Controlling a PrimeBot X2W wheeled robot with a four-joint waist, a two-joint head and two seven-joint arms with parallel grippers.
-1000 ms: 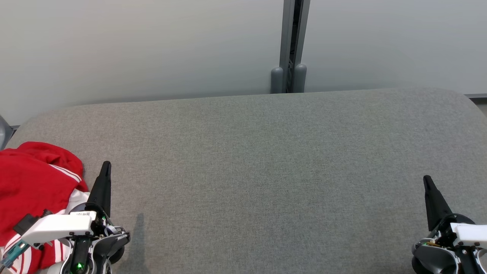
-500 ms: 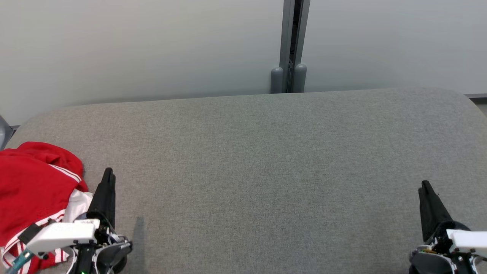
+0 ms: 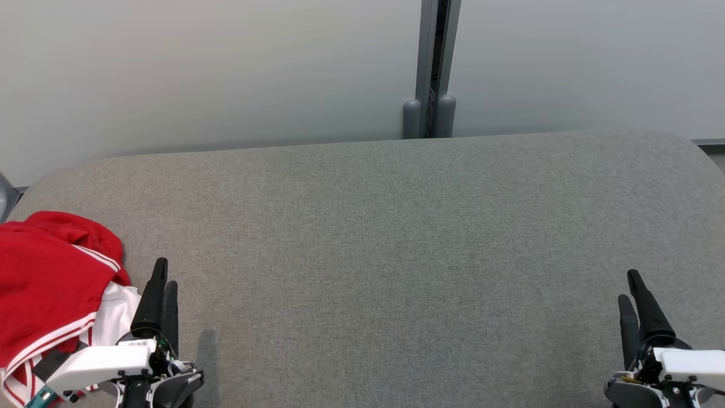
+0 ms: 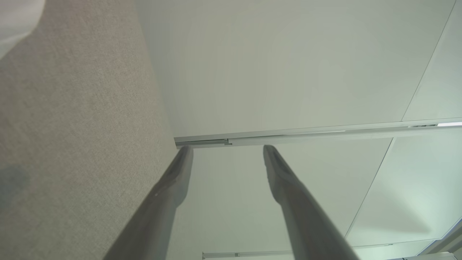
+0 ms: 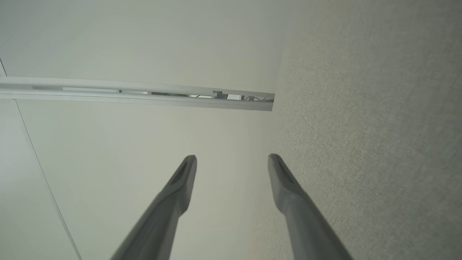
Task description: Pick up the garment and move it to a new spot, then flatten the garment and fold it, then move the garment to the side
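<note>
Red garment (image 3: 51,272) beside left claw (image 3: 166,272)

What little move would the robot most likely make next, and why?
Probably it should swing the left gripper sideways to its left, onto the red garment. Both it and the right gripper are open and empty. The garment lies crumpled at the left end of the table, just beside the left gripper, so that arm looks best placed to grab it.

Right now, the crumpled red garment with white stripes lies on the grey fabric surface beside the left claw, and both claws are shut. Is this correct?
Not shut: the left claw and the right claw are open, fingers apart, as each wrist view shows. The red garment does lie on the grey surface beside the left claw.
</note>
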